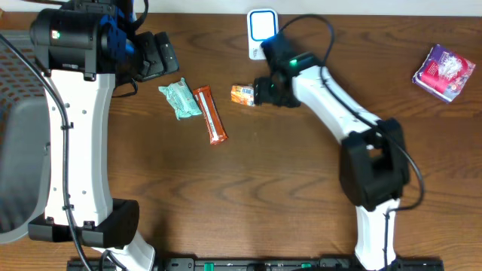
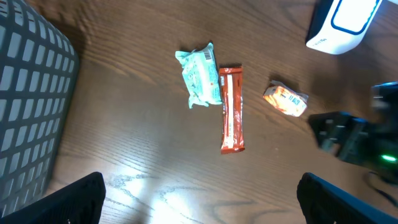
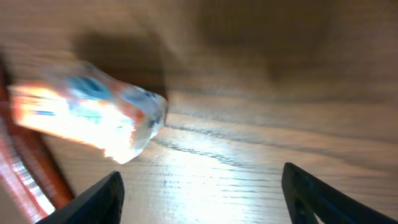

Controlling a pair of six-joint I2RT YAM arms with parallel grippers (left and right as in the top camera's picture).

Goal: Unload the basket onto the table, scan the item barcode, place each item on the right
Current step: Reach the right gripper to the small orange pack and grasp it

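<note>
Four packets lie toward the far edge of the table (image 1: 248, 188) in the overhead view: a green packet (image 1: 179, 99), a red bar (image 1: 212, 115), a small orange packet (image 1: 242, 94) and a pink packet. The orange packet is just beside the right gripper (image 1: 260, 92) and near the white scanner (image 1: 261, 31). We judge it to be the item to scan.

From the left wrist, the left gripper (image 2: 205, 208) hangs wide and empty.

From the right wrist, the fingers (image 3: 102, 199) stand wide, with the orange packet ahead of them, not between. We should centre the jaws around it before closing and keep the barcode, which we cannot make out, uncovered.
</note>
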